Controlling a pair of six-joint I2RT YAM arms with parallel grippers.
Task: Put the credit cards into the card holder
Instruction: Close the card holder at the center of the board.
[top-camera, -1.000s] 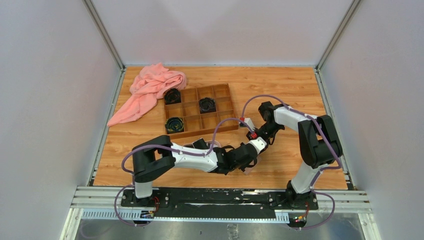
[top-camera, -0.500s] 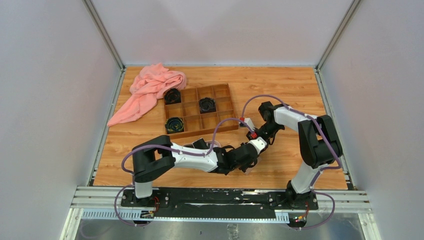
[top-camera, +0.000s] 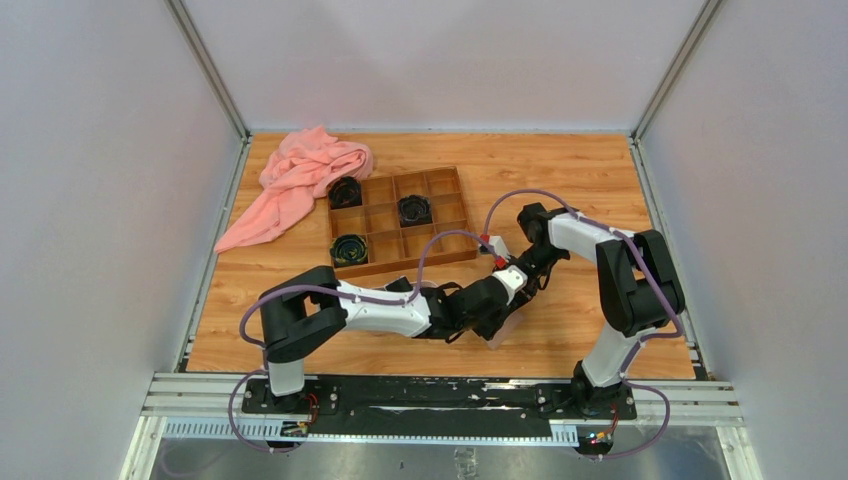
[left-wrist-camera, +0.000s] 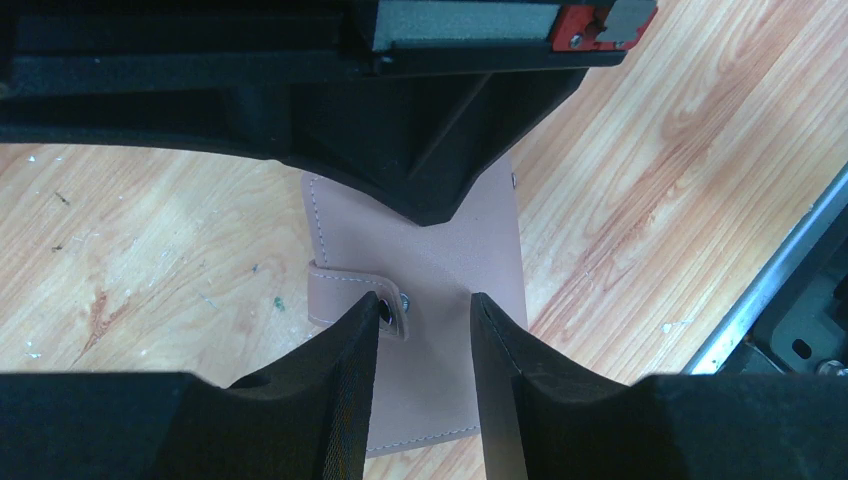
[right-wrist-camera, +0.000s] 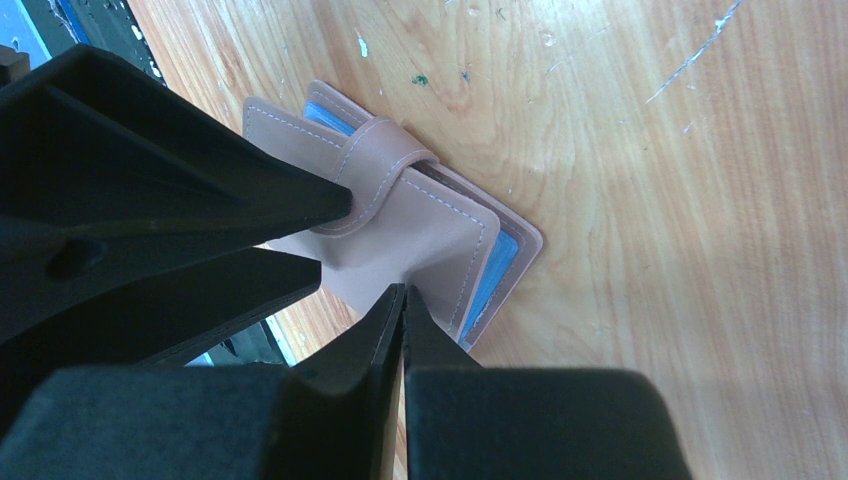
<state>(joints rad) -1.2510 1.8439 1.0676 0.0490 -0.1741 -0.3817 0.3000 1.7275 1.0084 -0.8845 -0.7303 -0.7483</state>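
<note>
Lying flat on the wooden table (left-wrist-camera: 650, 150), the squarish tan-pink leather card holder (left-wrist-camera: 470, 250) sits under the left gripper (left-wrist-camera: 425, 300), whose parted fingers straddle its snap tab (left-wrist-camera: 335, 290); the right gripper (right-wrist-camera: 403, 290), tips closed, touches its cover.

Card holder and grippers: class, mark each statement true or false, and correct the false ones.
1. The card holder lies closed on the table, its strap wrapped over the front. True.
2. The card holder sits inside the compartment box. False: it lies on the bare table, nearer the arm bases.
3. The right gripper is spread wide. False: it is shut, its tips together at the card holder.
4. The left gripper is open, one finger beside the snap. True.
5. A pink cloth lies at the table's far left. True.
</note>
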